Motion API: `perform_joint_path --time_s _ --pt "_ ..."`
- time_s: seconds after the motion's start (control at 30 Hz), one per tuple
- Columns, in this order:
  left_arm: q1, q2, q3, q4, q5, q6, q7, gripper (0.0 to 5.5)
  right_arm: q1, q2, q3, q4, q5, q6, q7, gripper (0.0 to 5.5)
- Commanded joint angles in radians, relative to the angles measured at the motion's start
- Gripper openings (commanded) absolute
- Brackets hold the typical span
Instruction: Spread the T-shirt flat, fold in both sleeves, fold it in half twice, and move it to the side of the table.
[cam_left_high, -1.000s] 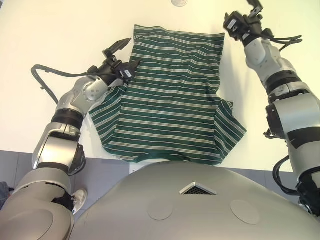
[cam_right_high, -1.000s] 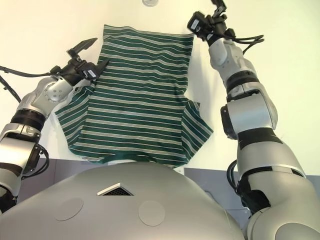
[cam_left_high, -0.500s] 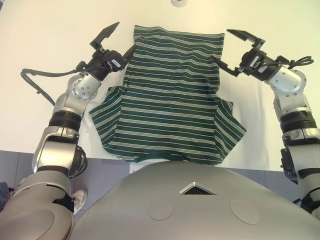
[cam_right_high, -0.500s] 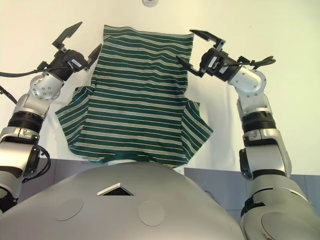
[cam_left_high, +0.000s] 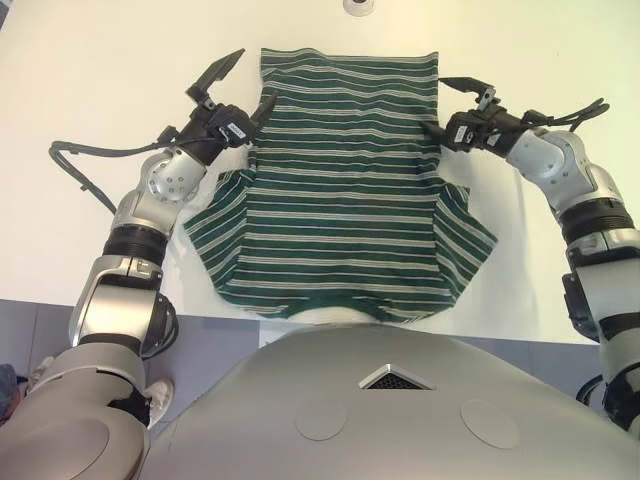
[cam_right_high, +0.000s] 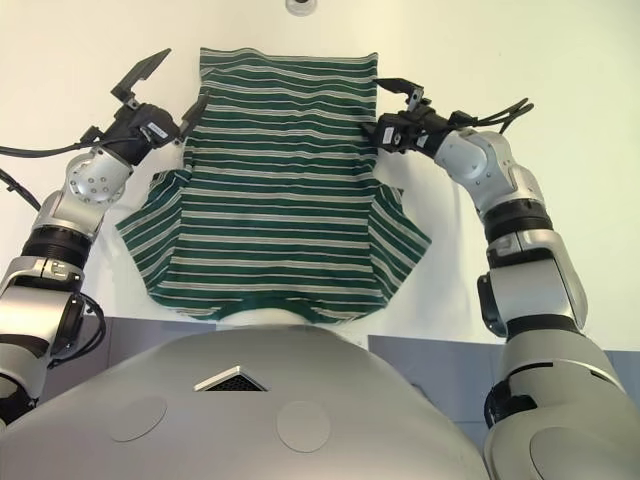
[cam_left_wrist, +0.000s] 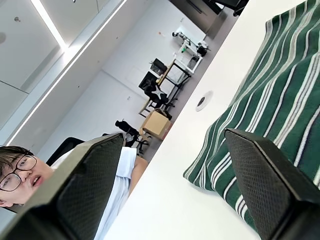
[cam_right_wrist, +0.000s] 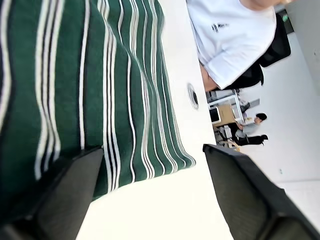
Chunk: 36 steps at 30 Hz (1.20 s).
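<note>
A green T-shirt with white stripes (cam_left_high: 345, 190) lies spread on the white table (cam_left_high: 90, 60), hem at the far end and collar at the near edge. Both short sleeves stick out at the near left (cam_left_high: 215, 215) and near right (cam_left_high: 465, 225). My left gripper (cam_left_high: 252, 78) is open at the shirt's far left edge, one finger over the cloth border and the other over bare table. My right gripper (cam_left_high: 437, 103) is open at the far right edge, its lower finger against the cloth. The left wrist view shows striped cloth (cam_left_wrist: 285, 95) past the open fingers (cam_left_wrist: 265, 185).
A round grommet (cam_left_high: 357, 5) sits in the table just beyond the hem. The table's near edge runs under the collar. Bare table lies left and right of the shirt (cam_left_high: 560, 50). Black cables trail from both wrists.
My right gripper swung down from beyond the far right corner to the shirt's right edge. My left gripper moved up along the left edge. The shirt body shifted slightly left.
</note>
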Motion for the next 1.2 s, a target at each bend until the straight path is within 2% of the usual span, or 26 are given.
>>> perform_joint_path --time_s 0.03,0.17,0.37,0.6,0.67,0.8,0.97,1.03,1.1,1.2 --pt "0.004 -0.001 0.006 0.001 0.011 0.001 0.000 3.69 -0.046 0.002 0.007 0.081 -0.050 0.040 -0.079 3.72" --pt "0.008 0.000 0.007 0.000 0.014 0.001 0.002 3.69 -0.062 -0.008 0.002 0.100 -0.041 0.027 -0.103 3.72" --pt "0.016 0.004 0.014 0.000 0.002 -0.007 -0.003 3.69 -0.035 -0.004 -0.052 0.044 0.074 -0.021 -0.037 3.72" --pt "0.046 0.008 0.040 -0.025 -0.085 -0.026 -0.061 3.69 0.046 0.022 -0.187 -0.129 0.388 -0.003 0.142 3.72" --pt "0.108 0.021 0.056 -0.083 -0.240 -0.045 -0.160 3.69 0.080 0.037 -0.224 -0.190 0.484 0.026 0.194 3.72" --pt "0.253 0.136 0.086 -0.201 -0.399 -0.087 -0.327 3.69 0.152 0.048 -0.260 -0.305 0.585 0.076 0.269 3.72" --pt "0.453 0.329 0.221 -0.323 -0.360 -0.152 -0.374 3.69 0.221 0.041 -0.280 -0.387 0.608 0.100 0.316 3.72" --pt "0.505 0.360 0.254 -0.359 -0.361 -0.155 -0.384 3.69 0.235 0.043 -0.286 -0.407 0.609 0.108 0.326 3.72" --pt "0.643 0.414 0.280 -0.387 -0.446 -0.206 -0.431 3.69 0.252 0.040 -0.290 -0.420 0.609 0.110 0.341 3.72" --pt "0.763 0.445 0.271 -0.383 -0.520 -0.251 -0.497 3.69 0.271 0.034 -0.299 -0.428 0.607 0.111 0.355 3.72"
